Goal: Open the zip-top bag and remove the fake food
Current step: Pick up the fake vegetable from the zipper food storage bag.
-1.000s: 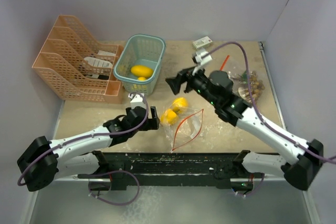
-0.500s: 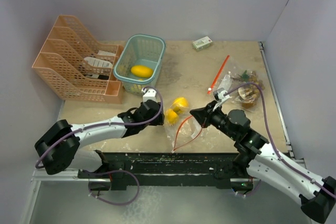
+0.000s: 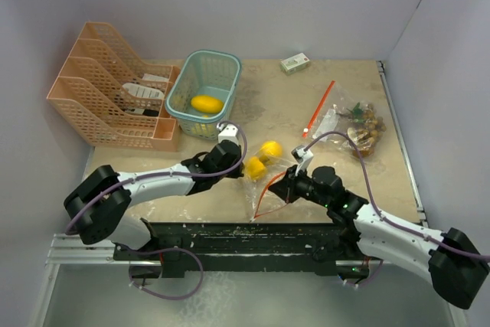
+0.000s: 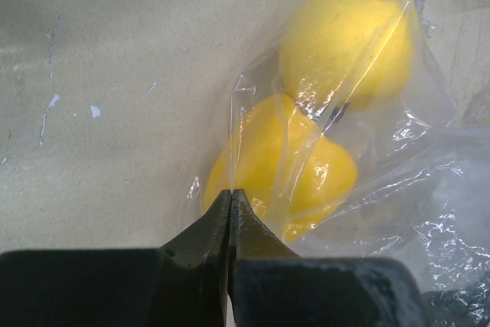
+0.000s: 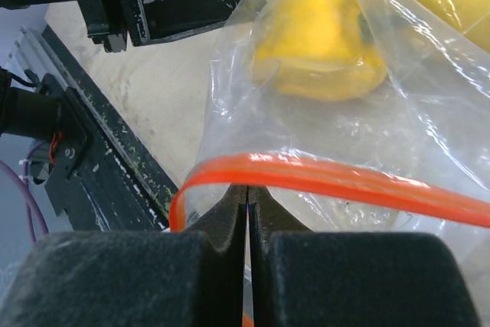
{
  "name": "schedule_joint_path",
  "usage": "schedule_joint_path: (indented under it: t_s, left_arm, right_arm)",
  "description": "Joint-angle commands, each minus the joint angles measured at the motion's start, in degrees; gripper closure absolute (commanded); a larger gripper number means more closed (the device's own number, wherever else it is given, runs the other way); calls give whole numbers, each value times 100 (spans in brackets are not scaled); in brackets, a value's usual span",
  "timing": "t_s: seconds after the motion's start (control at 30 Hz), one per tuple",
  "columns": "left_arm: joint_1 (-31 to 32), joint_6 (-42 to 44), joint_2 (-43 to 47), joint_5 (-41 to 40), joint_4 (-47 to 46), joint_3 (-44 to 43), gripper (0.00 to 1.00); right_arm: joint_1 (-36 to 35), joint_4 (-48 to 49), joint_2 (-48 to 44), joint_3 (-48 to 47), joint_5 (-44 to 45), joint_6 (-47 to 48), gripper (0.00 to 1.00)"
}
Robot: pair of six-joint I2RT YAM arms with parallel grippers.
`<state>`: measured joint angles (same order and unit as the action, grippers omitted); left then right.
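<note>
Top view: the zip-top bag [image 3: 268, 189] lies on the tabletop [image 3: 268, 105] between both arms, with 2 yellow fake food pieces [image 3: 269, 148] inside. Left wrist: the left gripper [image 4: 230, 198] pinches the bag's film, fully closed. Right wrist: the right gripper [image 5: 246, 193] is shut at its orange zip strip [image 5: 321, 178].

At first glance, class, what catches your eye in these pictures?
Two yellow fruits glow inside a clear bag at centre. The left gripper pinches it at its fruit end; the right gripper is shut beside its orange zip. A teal basket behind holds a third fruit.
</note>
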<state>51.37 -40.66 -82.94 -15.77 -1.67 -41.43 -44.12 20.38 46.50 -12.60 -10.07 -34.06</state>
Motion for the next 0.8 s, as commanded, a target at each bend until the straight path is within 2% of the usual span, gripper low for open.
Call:
schedule_joint_path:
  t_s: [0.0,0.27,0.57,0.77]
  left_arm:
    - [-40,151,-136,247,-326,-195,100]
    - [-46,147,283,244,-190,-110,100]
    - [-40,69,1246,125,107,205,100]
    - [-40,64,1509,66,323,188,100]
  right_arm:
    - [13,723,240,3,9,-87,100]
    - [10,557,732,42,265,-179,100]
    - [11,846,1296,65,425,-297,100]
    - [16,1143,1481,-2,451,-250,100]
